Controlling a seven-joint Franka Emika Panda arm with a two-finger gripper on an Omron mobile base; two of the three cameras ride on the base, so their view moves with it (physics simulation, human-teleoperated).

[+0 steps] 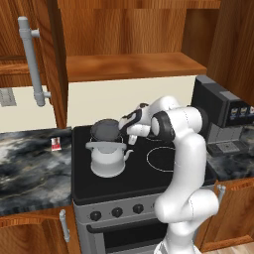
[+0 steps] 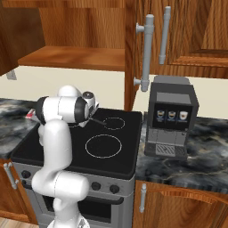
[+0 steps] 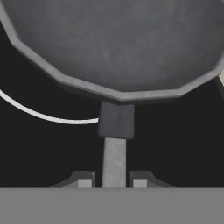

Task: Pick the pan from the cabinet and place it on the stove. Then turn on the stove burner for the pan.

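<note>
Over the back left of the stove (image 1: 124, 186), the gripper (image 3: 113, 178) is pinched tight on the thin, straight handle of the pan (image 1: 105, 130), one small dark finger (image 3: 83, 178) on either side of the flat grey bar. The pan is round, matte dark grey, with a faceted rim and a shallow dull bowl. It sits at the rear of the glossy black glass, just behind the white kettle (image 1: 107, 158), a rounded, smooth pot with a loop handle. Whether the pan rests on the glass or hangs just above it, I cannot tell. A thin white ring outline (image 3: 43, 114) curves beneath the rim. Above, the cabinet (image 1: 129, 67) stands open, warm red-brown grain, a long grey bar handle (image 1: 31, 59) on its swung door. To the right, a boxy black coffee machine (image 2: 171, 118) stands on the marbled dark worktop (image 1: 30, 168).
</note>
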